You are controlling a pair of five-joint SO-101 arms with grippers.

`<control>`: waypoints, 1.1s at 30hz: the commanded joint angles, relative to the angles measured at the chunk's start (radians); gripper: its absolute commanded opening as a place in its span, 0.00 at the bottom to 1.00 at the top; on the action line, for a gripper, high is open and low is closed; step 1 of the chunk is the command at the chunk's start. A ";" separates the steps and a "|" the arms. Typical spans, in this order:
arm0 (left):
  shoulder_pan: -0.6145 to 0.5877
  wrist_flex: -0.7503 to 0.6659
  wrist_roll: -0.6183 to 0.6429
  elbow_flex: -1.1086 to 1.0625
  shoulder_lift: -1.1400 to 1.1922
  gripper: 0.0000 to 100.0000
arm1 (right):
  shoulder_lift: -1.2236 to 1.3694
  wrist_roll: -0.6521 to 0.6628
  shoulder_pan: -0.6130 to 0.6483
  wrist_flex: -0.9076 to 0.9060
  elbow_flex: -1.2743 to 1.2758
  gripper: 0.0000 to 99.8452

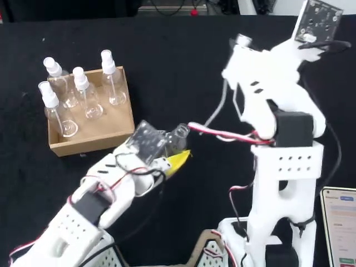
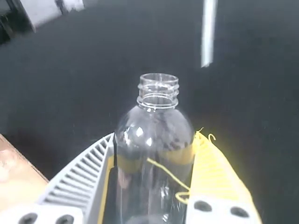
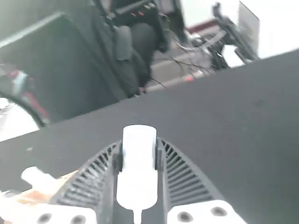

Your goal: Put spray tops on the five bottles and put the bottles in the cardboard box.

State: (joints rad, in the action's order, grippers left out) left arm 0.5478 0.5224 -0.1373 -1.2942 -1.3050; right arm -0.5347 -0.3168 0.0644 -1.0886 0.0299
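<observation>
1. Four capped bottles (image 1: 83, 94) stand in the cardboard box (image 1: 92, 142), which lies near the fifth bottle (image 2: 156, 135). That bottle has no top on it.
2. The left claw (image 1: 171, 147) is clamped round the fifth bottle's body over the bench (image 1: 167, 55). The bottle's long axis runs straight out of the claw, with the open neck leading toward the right arm and away from the box.
3. The right claw (image 3: 138, 154) grips the spray top (image 3: 138, 172) by its head. It is held apart from the bottle, on the side the neck points to.
4. A thin white tube (image 2: 208, 32), which I take for the top's dip tube, ends beyond the bottle's neck. It sits off to one side of the bottle's axis, not over the mouth.
5. By my judgement, the coming move turns on bringing that tube into line with the neck's axis before it goes in. The right arm is the one placed to do it, and the tube's offset from the mouth is the gap to close.
</observation>
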 commanded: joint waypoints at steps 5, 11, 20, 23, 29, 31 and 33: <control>0.008 -0.003 0.011 -0.216 -0.387 0.17 | -0.041 0.011 0.086 0.121 -0.059 0.01; -0.067 -0.052 0.069 -0.335 -0.529 0.17 | -0.041 0.011 0.091 0.040 -0.191 0.01; -0.166 -0.107 0.258 -0.354 -0.511 0.17 | -0.041 0.061 0.270 -0.008 -0.223 0.01; -0.166 -0.107 0.258 -0.364 -0.512 0.17 | -0.041 0.075 0.311 0.095 -0.163 0.01; -0.166 -0.109 0.258 -0.366 -0.512 0.17 | -0.041 0.075 0.336 0.272 -0.056 0.01; -0.166 -0.109 0.258 -0.366 -0.512 0.17 | -0.039 0.075 0.354 0.296 -0.035 0.01; -0.166 -0.109 0.258 -0.366 -0.512 0.17 | -0.035 0.103 0.365 0.319 -0.013 0.01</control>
State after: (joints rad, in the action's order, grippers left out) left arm 0.3882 0.4381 0.1066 -1.6655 -1.8082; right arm -0.5455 -0.2509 0.4051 -0.8309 0.0084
